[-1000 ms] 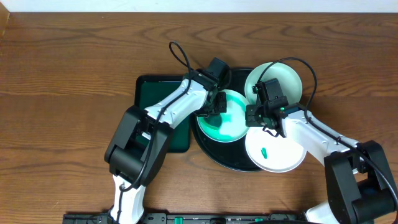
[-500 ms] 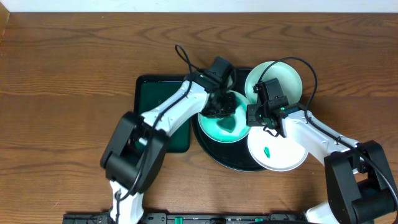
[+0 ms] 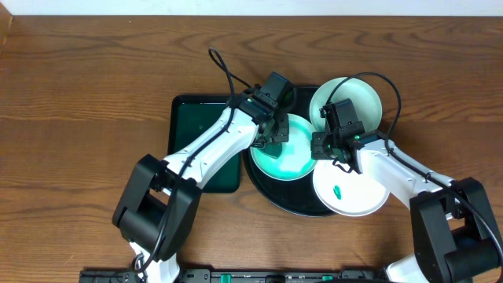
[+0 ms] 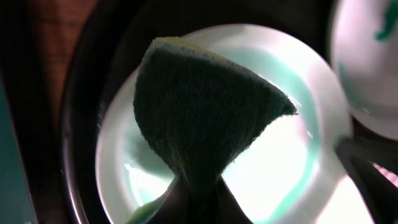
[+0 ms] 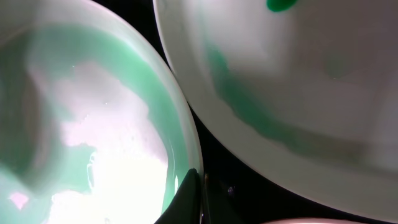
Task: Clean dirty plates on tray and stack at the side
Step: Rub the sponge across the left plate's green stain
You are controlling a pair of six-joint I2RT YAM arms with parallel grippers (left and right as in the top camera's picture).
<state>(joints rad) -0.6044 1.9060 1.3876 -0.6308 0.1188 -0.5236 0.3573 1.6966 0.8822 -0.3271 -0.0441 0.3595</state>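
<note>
The black tray (image 3: 284, 196) holds three pale plates. My left gripper (image 3: 272, 135) is shut on a dark green sponge (image 4: 199, 106) and holds it above the mint-tinted left plate (image 3: 287, 161); that plate also shows in the left wrist view (image 4: 280, 174). My right gripper (image 3: 319, 147) is shut on that plate's right rim (image 5: 196, 186). A second plate (image 3: 350, 101) lies at the tray's upper right. A third plate (image 3: 354, 192) with a small green smear (image 3: 336, 191) lies at the lower right, overhanging the tray's rim. The right wrist view shows a smeared plate (image 5: 298, 81) beside the gripped plate (image 5: 93, 124).
A dark green rectangular tray (image 3: 196, 145) lies directly left of the black tray, under my left arm. Wooden table (image 3: 78, 118) surrounds both. Cables loop above both wrists.
My left gripper swept the sponge down and right across the left plate, then back up left. My left arm's elbow swung left. The right gripper has held still on the rim.
</note>
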